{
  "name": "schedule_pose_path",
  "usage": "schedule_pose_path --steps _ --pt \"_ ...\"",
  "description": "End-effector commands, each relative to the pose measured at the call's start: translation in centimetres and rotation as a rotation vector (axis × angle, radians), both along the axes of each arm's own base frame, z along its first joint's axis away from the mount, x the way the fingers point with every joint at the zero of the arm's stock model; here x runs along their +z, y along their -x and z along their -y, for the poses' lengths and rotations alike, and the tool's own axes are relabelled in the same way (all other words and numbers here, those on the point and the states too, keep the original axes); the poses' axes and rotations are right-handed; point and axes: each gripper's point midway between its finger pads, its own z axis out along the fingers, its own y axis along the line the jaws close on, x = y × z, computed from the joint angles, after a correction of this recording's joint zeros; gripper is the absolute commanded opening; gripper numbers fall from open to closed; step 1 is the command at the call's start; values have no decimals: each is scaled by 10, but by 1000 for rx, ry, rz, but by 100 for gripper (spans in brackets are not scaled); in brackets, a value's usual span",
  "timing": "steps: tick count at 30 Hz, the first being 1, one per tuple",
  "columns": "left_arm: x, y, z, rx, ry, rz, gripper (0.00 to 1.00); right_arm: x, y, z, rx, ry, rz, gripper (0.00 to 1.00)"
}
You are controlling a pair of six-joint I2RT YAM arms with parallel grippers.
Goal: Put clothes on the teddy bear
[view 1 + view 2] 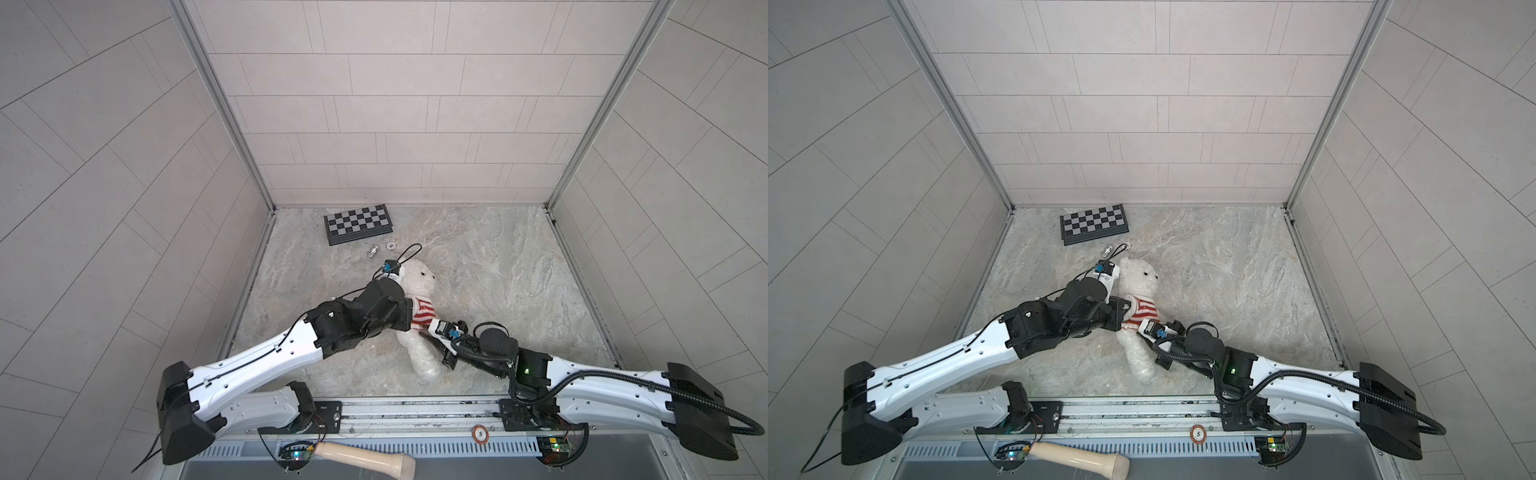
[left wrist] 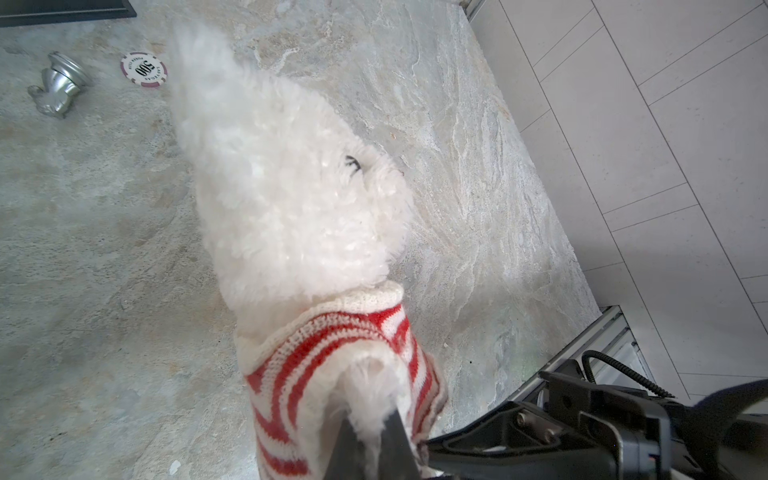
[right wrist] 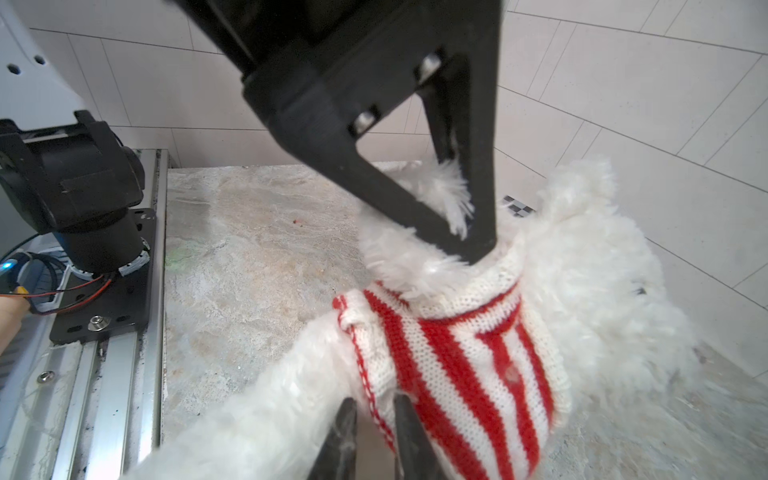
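Pinching one teddy bear [image 1: 417, 279] are the left jaws; right jaws seem parted at one sweater [image 1: 422, 314].

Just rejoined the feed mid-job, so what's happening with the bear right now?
The teddy bear lies on the marble-look table with the red-and-white striped sweater over its torso. The left hand is shut on a fluffy arm poking out of the sweater. The right hand sits at the sweater's lower hem, its jaws a little apart. Dressing looks nearly done.
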Motion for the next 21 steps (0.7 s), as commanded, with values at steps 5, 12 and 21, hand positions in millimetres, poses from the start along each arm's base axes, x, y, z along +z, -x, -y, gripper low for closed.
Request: schedule_pose_path --steps 5,12,21 --pt "-3 3 -30 93 21 21 0 47 2 7 -14 -102 58 49" --pt "-1 4 -31 123 73 13 0 49 -9 -18 -15 -130 56 60" --pt "1 5 -18 126 192 -23 0 36 -21 -59 25 -120 34 71"
